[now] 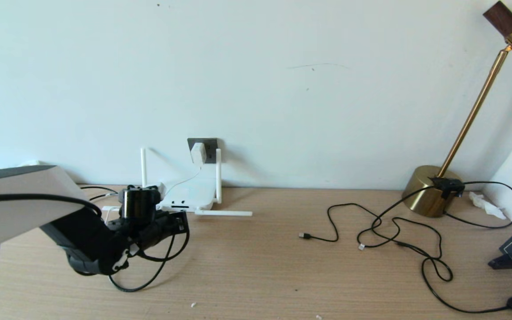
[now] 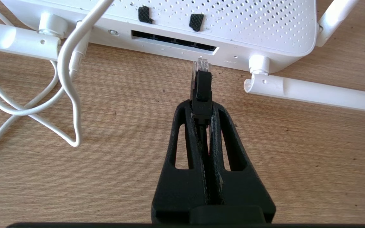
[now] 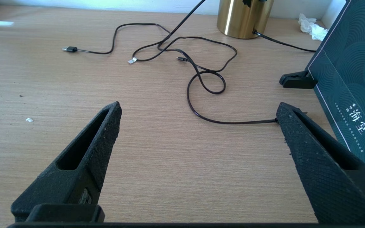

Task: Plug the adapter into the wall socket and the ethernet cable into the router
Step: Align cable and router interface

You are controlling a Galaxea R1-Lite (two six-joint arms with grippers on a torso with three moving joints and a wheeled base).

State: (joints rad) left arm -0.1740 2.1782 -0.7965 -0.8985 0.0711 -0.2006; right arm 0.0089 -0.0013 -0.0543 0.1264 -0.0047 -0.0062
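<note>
The white adapter [image 1: 198, 152] sits plugged in the dark grey wall socket [image 1: 210, 144], its thin white cord [image 2: 65, 63] running down to the white router [image 1: 188, 196] on the desk. My left gripper [image 2: 201, 109] is shut on the black boot of the ethernet cable [image 2: 202, 88]. The cable's clear plug tip [image 2: 201, 66] points at the router's dark port slot [image 2: 174, 41], just short of it. The black cable loops under the left gripper [image 1: 179, 221] in the head view. My right gripper [image 3: 198, 109] hovers open over bare desk at the right, out of the head view.
Two router antennas lie flat on the desk [image 2: 312, 91] [image 2: 14, 39]. Thin black USB cables [image 1: 389, 231] sprawl at centre right. A brass lamp [image 1: 434, 189] stands at the back right, with a dark green box [image 3: 350, 79] and crumpled tissue [image 1: 485, 205] near it.
</note>
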